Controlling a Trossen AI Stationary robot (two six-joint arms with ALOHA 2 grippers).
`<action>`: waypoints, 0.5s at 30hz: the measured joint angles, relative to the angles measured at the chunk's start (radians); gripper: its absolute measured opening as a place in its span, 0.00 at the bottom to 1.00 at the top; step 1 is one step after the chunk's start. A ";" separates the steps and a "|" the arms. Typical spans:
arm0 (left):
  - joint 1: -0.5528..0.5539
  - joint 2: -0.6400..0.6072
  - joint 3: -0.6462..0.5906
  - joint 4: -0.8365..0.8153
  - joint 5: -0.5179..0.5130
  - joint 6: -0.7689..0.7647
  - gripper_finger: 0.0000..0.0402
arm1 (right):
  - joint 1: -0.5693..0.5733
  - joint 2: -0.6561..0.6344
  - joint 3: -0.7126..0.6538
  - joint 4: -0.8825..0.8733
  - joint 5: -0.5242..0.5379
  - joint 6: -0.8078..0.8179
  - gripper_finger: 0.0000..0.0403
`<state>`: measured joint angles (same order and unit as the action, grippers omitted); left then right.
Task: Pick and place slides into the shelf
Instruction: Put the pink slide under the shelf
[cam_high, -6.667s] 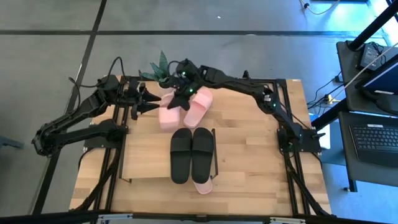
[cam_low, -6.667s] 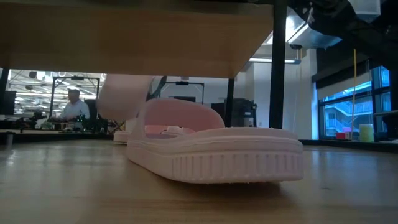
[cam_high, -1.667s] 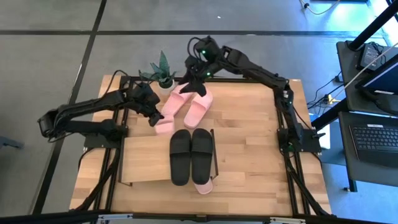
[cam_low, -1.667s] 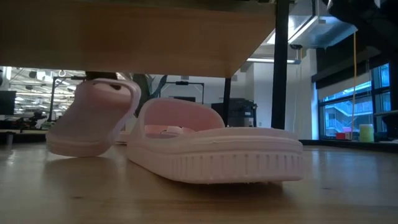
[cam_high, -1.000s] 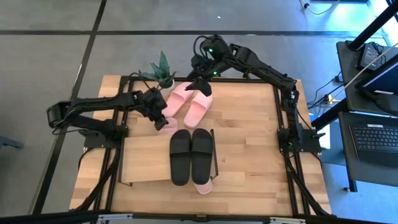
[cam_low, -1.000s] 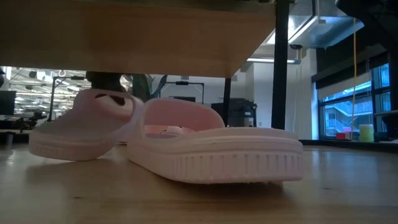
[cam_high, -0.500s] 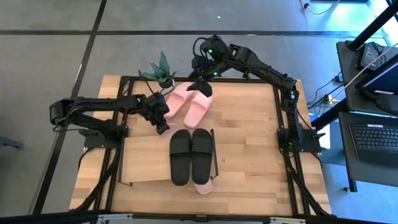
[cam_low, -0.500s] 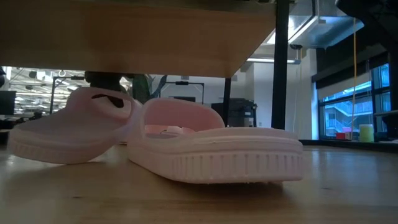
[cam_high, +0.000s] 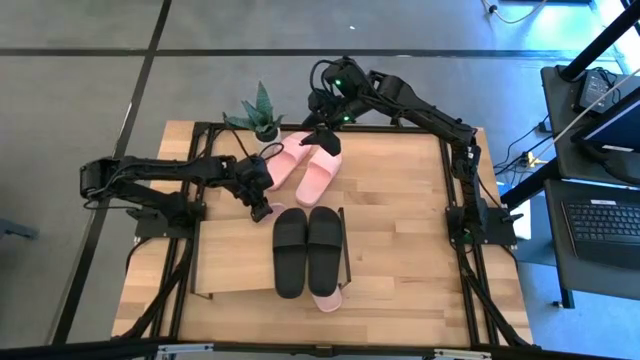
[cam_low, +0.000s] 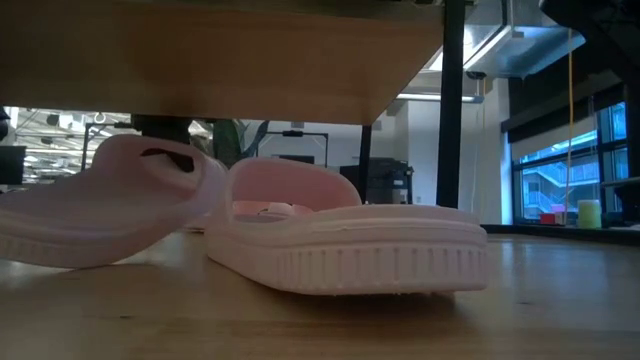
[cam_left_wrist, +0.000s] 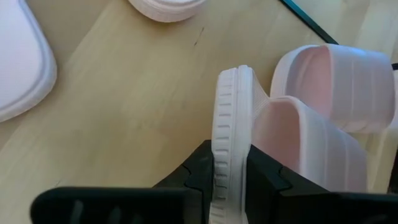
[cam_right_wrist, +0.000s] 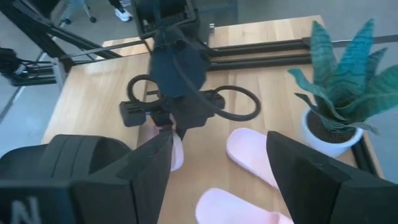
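Slide (cam_left_wrist: 231, 143) — pale pink, ribbed edge

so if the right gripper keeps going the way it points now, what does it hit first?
Probably the pink slides on the tabletop below it. The right gripper hangs open above them, pointing down toward the left arm. Depth is unclear.

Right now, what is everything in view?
black slides: two, black, side by side on the shelf top
pink slides at the back: two, pale pink, beside the plant
pink slide under the shelf: one, pale pink, poking out in front
held pink slide: one, pale pink, on edge
shelf: one, light wood, mid-table
plant: one, green, table's back edge
left gripper: shut on held pink slide, at shelf's back
right gripper: open, above the back slides
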<state>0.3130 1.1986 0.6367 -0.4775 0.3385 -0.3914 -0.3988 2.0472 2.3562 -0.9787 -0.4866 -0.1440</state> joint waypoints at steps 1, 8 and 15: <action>0.000 0.000 0.000 -0.001 -0.006 0.000 0.15 | 0.000 0.000 0.000 0.000 0.012 0.000 0.64; 0.000 0.000 0.000 0.003 -0.008 0.009 0.15 | 0.000 0.000 0.000 0.000 0.023 0.000 0.64; 0.000 0.000 0.000 0.015 -0.007 0.008 0.15 | 0.000 0.000 0.000 0.000 0.026 0.000 0.64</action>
<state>0.3130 1.1984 0.6365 -0.4622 0.3314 -0.3837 -0.3988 2.0472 2.3562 -0.9783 -0.4610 -0.1440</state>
